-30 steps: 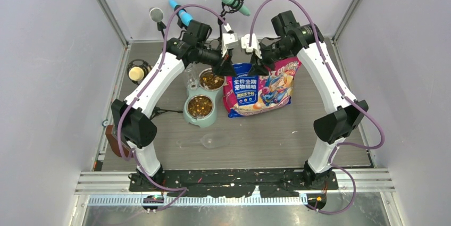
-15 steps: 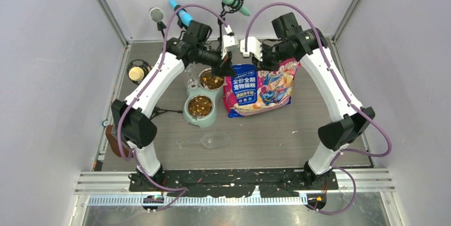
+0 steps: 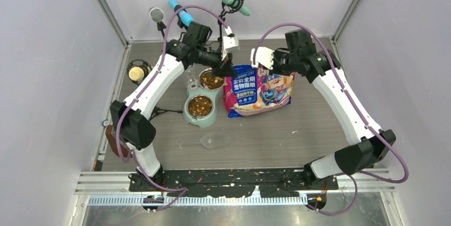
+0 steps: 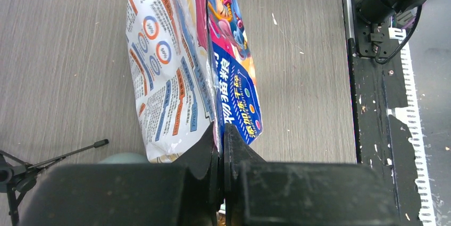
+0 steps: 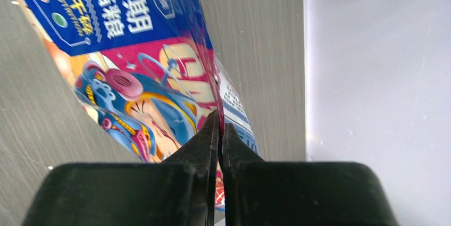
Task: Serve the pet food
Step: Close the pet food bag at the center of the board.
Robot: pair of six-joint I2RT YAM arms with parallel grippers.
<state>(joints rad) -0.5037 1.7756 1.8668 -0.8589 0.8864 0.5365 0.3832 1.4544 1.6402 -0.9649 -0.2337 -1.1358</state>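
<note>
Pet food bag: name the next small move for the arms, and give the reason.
Probably keep the bag upright and finish pressing its top edge shut, rather than pour more. The left gripper and right gripper are both shut on its top edge, and both bowls of the green feeder already hold pet food.

The bag (image 3: 259, 89) is glossy pink, white and blue with cartoon print. The feeder (image 3: 200, 122) is mint green, the kibble (image 3: 200, 106) brown, the tabletop (image 3: 298, 130) grey wood-grain.
</note>
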